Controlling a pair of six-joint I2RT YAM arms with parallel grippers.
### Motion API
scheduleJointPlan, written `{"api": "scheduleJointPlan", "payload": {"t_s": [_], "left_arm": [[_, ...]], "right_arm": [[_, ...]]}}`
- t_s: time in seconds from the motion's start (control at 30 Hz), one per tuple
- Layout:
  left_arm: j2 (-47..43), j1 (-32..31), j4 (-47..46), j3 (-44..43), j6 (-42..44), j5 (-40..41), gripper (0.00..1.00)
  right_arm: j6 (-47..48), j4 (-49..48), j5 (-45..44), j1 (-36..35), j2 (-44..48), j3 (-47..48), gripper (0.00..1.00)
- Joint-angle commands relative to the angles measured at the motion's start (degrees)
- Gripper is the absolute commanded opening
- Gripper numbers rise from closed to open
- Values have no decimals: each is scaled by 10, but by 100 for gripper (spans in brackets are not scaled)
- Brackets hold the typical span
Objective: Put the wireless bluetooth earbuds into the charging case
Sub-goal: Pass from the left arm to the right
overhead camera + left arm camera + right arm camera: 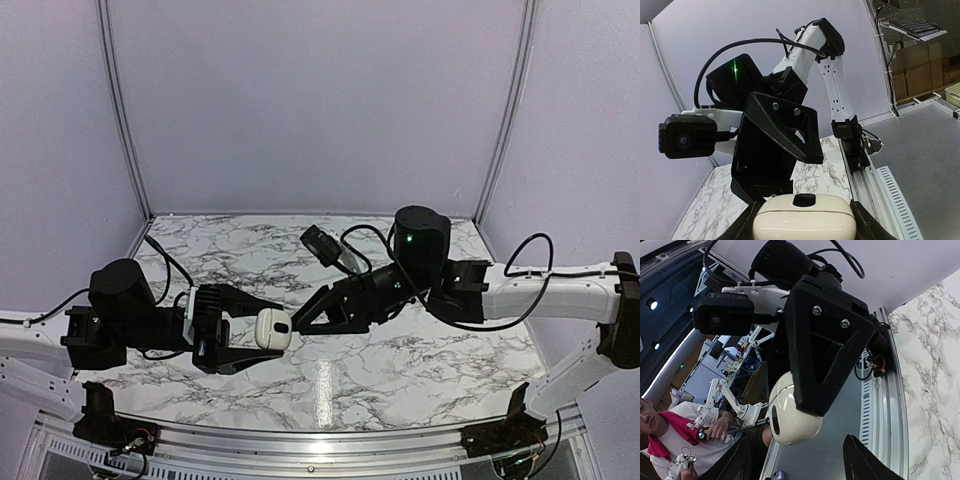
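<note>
A cream-white charging case (272,328), closed with its lid seam showing, is held above the marble table between the fingers of my left gripper (262,331). It fills the bottom of the left wrist view (805,224), with a dark oval spot on its front. In the right wrist view the case (790,417) hangs under a left finger (827,355). My right gripper (303,322) is open and empty, its tips pointing at the case and just to the right of it. No red earbuds are in view.
The marble table (380,370) is bounded by white walls at the back and sides and a metal rail (330,440) along the near edge. A person in a red scarf (660,440) shows beyond the table.
</note>
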State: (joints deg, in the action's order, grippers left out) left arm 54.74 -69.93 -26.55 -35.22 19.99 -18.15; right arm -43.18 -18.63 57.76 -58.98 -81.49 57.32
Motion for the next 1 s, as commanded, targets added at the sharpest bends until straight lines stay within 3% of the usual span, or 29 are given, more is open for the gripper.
{"api": "scheduleJointPlan", "payload": {"t_s": [0.0,0.27,0.67,0.97], "left_arm": [[5,-7,9,-20,20,-8,31],[11,-7,33,-29,36,-15,30],[22,-10,34,-42,48,-16,28],[30,-11,34,-42,56,-10,27]], "right_arm": [[-23,-36,27,-5,-18,27,61],[-56,-94,56,-9,-41,30,51],[-62,-100,64,-17,-48,29,36],[-69,-101,69,-20,-59,33,33]]}}
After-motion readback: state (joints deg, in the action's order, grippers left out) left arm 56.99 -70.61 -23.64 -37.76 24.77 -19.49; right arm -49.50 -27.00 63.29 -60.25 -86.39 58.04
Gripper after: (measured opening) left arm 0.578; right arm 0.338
